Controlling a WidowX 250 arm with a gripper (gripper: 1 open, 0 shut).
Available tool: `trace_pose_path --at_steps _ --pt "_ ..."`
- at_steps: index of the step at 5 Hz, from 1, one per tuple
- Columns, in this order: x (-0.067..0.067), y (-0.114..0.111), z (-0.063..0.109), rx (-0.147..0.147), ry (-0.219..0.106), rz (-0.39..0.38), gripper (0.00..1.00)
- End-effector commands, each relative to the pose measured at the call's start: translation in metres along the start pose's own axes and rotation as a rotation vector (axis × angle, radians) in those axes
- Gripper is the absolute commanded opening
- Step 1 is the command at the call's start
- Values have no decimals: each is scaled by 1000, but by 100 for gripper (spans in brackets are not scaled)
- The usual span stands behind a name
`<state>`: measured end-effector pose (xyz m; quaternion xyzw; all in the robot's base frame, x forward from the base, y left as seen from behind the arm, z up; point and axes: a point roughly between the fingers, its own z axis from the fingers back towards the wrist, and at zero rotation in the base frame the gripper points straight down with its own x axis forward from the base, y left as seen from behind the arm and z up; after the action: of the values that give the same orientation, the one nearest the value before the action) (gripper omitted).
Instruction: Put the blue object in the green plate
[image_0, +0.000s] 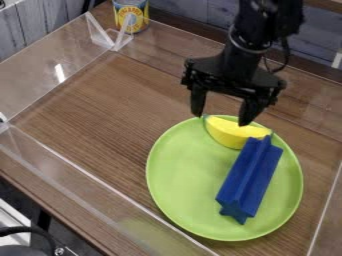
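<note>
Dark-blue ridged bar (250, 180) is in the lime-green plate (181, 188), lying lengthwise on the right half of the picture, star/cross-shaped end toward the lower edge. It's slightly diagonal: far end up and right, near end down and left. Yellow wedge (237, 132) sits at the plate's far edge, just beside the bar's far end; part of it is behind the bar in this view.

Black robot hand (221, 113) is above the far edge of the plate, pointing down. Fingers are apart, one over the left end of the wedge, the other over its right part. No grip on the bar. Can't tell if the fingertips touch the wedge.

Plate is on the brown wood-look surface (94, 125). Can with a yellow-and-white label (130, 17) stands at the far left, well apart from the plate. Clear plastic-looking sheet (94, 185) runs along the near left side.
</note>
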<state>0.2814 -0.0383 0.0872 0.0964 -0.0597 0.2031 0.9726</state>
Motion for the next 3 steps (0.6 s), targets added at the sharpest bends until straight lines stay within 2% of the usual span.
trace_pose_path --at_steps 1,3 --pt "17 -1 8 -20 -39 2 100" --pt "30 5 18 -40 -51 -143 100"
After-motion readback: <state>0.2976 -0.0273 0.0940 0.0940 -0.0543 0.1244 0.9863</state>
